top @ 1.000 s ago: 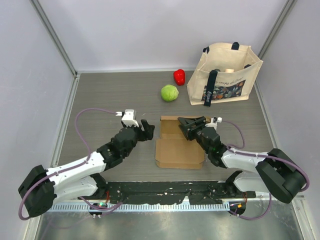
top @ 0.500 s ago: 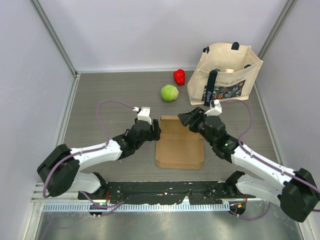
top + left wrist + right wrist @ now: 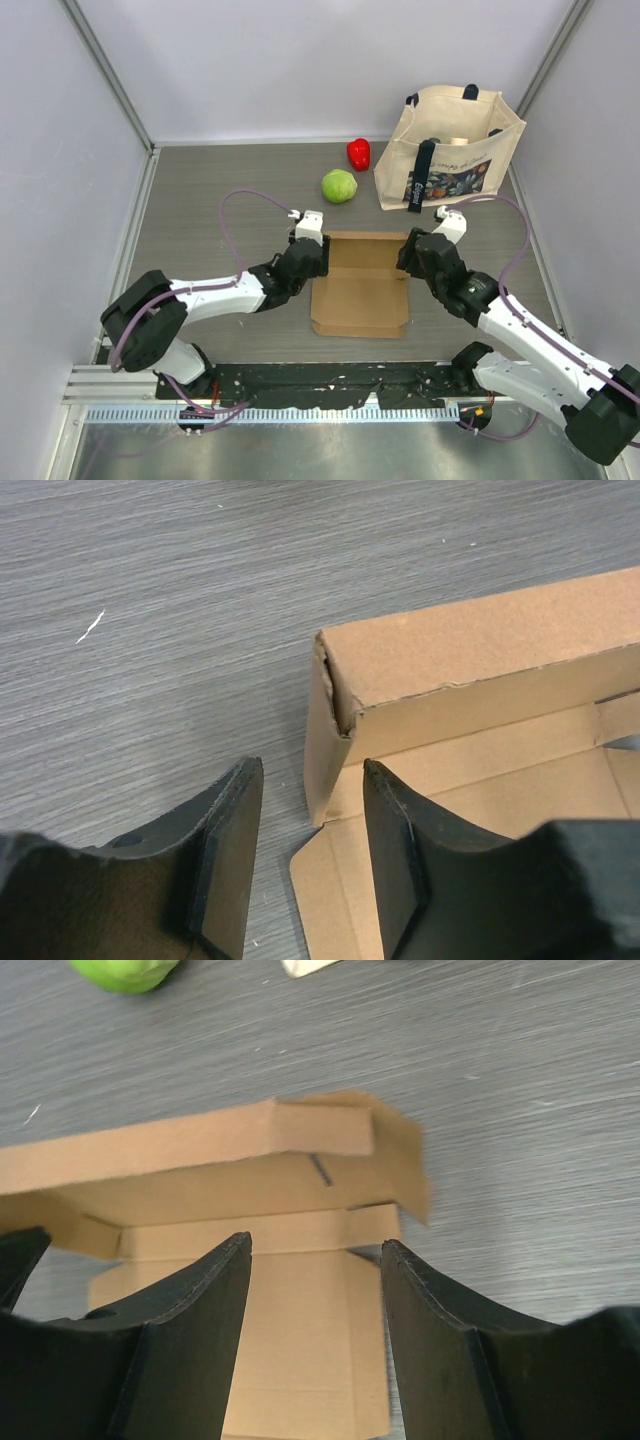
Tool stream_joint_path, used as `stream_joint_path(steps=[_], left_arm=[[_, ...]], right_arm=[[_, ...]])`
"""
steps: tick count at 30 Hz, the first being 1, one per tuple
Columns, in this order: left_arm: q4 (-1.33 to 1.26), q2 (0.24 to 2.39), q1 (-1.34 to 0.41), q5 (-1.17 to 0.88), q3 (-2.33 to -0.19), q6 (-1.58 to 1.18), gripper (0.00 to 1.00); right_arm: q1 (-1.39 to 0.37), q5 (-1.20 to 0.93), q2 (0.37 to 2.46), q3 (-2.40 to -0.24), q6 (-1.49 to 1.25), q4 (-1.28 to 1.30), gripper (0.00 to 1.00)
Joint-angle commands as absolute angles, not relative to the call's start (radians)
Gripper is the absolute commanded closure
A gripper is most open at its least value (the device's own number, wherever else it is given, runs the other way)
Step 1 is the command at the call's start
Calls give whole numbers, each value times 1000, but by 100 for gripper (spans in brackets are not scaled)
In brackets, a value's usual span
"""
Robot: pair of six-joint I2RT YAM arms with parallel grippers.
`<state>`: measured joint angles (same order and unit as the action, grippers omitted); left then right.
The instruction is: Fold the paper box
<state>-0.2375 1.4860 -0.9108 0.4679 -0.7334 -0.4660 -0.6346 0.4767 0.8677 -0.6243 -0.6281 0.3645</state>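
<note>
The brown cardboard paper box lies half unfolded on the table's middle, its far wall and flaps raised. My left gripper is open at the box's far left corner; in the left wrist view its fingers straddle the edge below the upright corner of the box without gripping. My right gripper is open at the box's far right corner; in the right wrist view its fingers stand over the box floor near the raised right flap.
A beige tote bag stands at the back right. A green cabbage and a red pepper lie behind the box. A small white scrap lies on the table left of the box. Grey walls enclose the table.
Both arms have reached forward to the box's far corners. The right gripper moved from over the far flap to its right end, and the far wall now stands raised.
</note>
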Motion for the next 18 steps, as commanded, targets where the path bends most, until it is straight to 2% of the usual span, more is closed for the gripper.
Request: stream_joint_path(steps=[1, 4, 7, 12, 13, 18], left_arm=[[-288, 1523, -934, 571, -784, -407, 53], [-298, 1539, -943, 601, -788, -393, 57], [-302, 1545, -953, 636, -788, -384, 62], [-325, 1551, -976, 712, -787, -350, 80], [-330, 1549, -980, 725, -785, -336, 87], [-348, 1545, -1000, 790, -776, -324, 100]], right_arm=[[-549, 462, 855, -722, -592, 417, 40], [-440, 309, 859, -753, -571, 390, 40], [-387, 253, 906, -833, -540, 423, 40], [-385, 177, 1040, -951, -488, 500, 41], [-385, 173, 1051, -959, -488, 506, 41], [-385, 57, 1077, -945, -508, 453, 42]])
